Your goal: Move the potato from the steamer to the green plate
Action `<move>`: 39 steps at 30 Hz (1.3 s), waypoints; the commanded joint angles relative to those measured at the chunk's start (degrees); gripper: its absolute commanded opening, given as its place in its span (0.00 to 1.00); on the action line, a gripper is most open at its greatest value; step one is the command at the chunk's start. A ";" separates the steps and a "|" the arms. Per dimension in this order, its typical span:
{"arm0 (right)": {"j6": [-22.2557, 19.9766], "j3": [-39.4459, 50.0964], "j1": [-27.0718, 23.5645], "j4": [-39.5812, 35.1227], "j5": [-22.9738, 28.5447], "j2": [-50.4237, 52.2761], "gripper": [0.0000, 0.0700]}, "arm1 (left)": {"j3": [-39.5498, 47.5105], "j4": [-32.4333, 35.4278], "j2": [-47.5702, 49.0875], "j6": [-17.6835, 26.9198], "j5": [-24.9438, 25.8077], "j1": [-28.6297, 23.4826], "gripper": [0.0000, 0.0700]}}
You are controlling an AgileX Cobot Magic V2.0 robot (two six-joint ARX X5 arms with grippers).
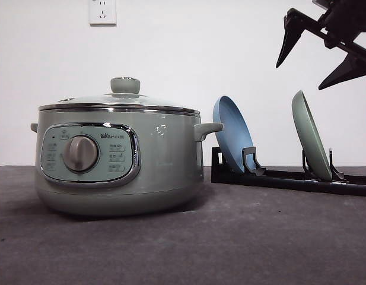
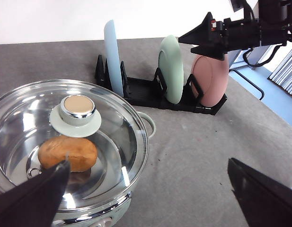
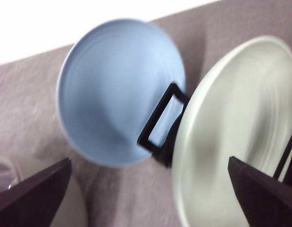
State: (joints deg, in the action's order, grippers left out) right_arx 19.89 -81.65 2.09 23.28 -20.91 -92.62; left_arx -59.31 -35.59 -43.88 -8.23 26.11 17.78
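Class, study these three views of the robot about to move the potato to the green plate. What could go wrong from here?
1. The green plate stands on edge in the black rack between the blue plate and a pink plate; the open right gripper above could knock a neighbour or tip it.
2. The glass lid is still on the steamer, covering the potato; it has to come off first, and it might slip.

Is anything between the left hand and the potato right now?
Yes. The glass lid sits closed on the steamer, covering the potato. The open left hand hovers above it.
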 commanded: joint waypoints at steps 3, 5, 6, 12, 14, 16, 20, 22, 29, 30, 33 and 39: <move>0.76 -1.31 -0.41 -2.25 -0.02 -2.48 0.85 | -1.31 0.48 -0.33 0.76 0.57 0.24 1.00; 0.76 -1.31 -0.41 -2.92 -0.06 -3.17 0.85 | -1.31 0.46 -0.33 0.76 0.57 0.24 1.00; 0.77 -1.31 -0.41 -3.25 -0.06 -3.48 0.85 | -1.31 0.48 -0.33 0.76 0.57 0.24 1.00; 0.78 -1.31 -0.42 -4.62 0.00 -5.51 0.68 | -1.31 0.46 -0.35 0.76 0.57 0.24 1.00; 0.77 -1.31 -0.46 -4.89 0.00 -6.14 0.65 | -1.31 0.46 -0.35 0.77 0.57 0.24 1.00; 0.76 -1.31 -0.51 -5.10 0.00 -6.73 0.62 | -1.31 0.44 -0.35 0.96 0.57 0.24 1.00; 0.73 -1.29 -0.83 -5.51 0.27 -7.08 0.45 | -1.31 0.44 -0.35 1.16 0.57 0.24 1.00; 0.74 -1.29 -1.00 -6.21 0.24 -7.08 0.40 | -1.31 0.44 -0.35 1.16 0.57 0.24 1.00; 0.89 -1.29 -1.72 -6.35 -0.44 -7.08 0.20 | -1.31 0.44 -0.37 1.16 0.57 0.24 1.00; 0.89 -1.29 -1.87 -6.35 -0.84 -7.08 0.14 | -1.31 0.44 -0.37 1.16 0.57 0.24 1.00; 1.15 -1.29 -1.94 -6.37 -1.77 -7.08 0.07 | -1.31 0.42 -0.37 1.16 0.57 0.24 1.00; 2.48 -1.29 -2.19 -6.57 -2.03 -7.08 0.01 | -1.31 0.39 -0.37 1.16 0.57 0.24 1.00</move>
State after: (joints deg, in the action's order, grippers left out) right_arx 21.59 -81.65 -0.03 17.32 -22.85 -98.76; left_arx -59.31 -35.62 -43.88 -8.01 26.11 17.78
